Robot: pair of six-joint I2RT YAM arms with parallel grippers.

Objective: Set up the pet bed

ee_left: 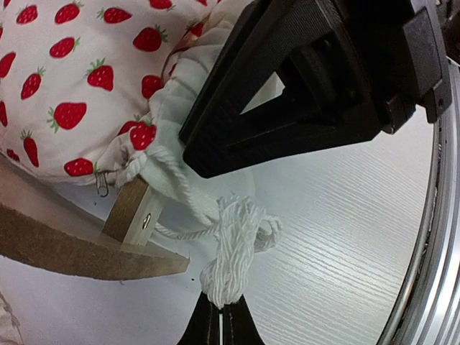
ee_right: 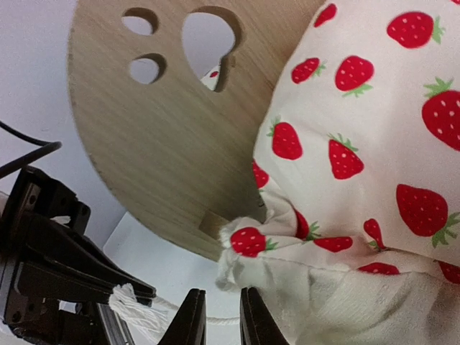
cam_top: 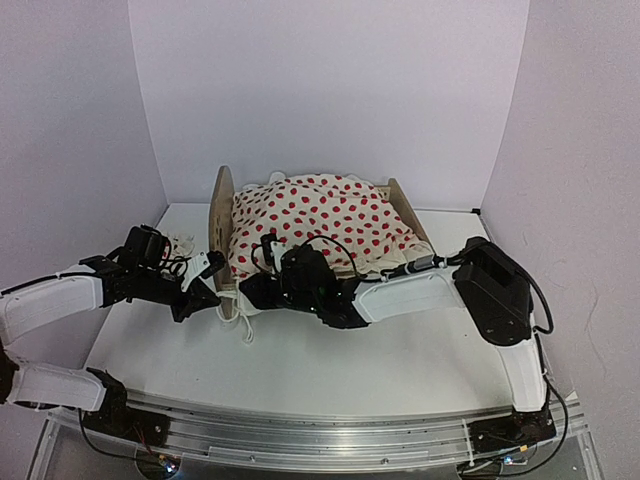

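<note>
Two arms meet at the lower left corner of the pet bed (cam_top: 221, 215), on its drawstring.
Mid-frame on the table (cam_top: 330, 370), the bed's pale, rounded, paw-cut wooden headboard (ee_right: 165, 136) shows beside a soft strawberry-print blanket (cam_top: 320, 215). The left fingers (ee_left: 207, 329) are clamped on the frayed white tassel (ee_left: 228, 259), probably to keep the cord (ee_left: 180, 231) taut. The right fingers (ee_right: 188, 320) stand slightly apart at the gathered hem.

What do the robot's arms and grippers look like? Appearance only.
The left arm and right arm have white shell links and black joints. The left gripper and right gripper are black, with angular wedge-shaped fingers. Thin black cables loop near the wrists.
</note>
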